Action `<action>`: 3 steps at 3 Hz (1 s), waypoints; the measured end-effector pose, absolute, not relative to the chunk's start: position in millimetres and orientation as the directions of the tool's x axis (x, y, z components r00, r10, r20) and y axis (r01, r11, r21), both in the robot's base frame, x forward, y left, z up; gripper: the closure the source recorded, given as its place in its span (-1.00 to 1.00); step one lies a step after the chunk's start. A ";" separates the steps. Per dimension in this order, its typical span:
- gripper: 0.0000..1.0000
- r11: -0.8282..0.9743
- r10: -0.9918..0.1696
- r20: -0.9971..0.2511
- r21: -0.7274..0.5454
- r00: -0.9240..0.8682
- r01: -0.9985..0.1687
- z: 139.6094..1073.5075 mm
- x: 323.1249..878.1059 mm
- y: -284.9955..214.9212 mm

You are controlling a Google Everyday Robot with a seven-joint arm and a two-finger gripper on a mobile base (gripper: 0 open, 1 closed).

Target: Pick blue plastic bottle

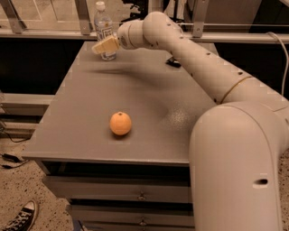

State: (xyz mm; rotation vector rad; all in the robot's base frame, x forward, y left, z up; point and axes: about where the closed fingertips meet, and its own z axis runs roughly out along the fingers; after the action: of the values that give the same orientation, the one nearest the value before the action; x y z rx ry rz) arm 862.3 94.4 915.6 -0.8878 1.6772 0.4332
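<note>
Now the gripper (pixel 104 45) hangs at the blue plastic bottle (pixel 103 23) — whether it grips, I cannot tell.

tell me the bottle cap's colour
White cap, in the camera view; gripper is at the blue plastic bottle.

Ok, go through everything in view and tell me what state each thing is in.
blue plastic bottle: upright, capped, at the far left corner of the table.
gripper: at the bottle's lower half, in front of it.
orange: resting alone near the table's front.
dark object: lying flat, partly behind the arm.
drawer: shut.
</note>
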 end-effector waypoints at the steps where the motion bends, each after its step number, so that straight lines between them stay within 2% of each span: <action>1: -1.00 0.663 -0.299 -0.950 -0.141 -0.088 -0.735 918.1 879.4 96.6; 3: 0.00 0.653 -0.259 -0.952 -0.049 -0.162 -0.756 918.7 894.4 114.1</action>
State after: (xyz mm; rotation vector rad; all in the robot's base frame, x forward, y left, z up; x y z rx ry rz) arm 894.4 114.1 918.7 -0.8274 1.7251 0.5411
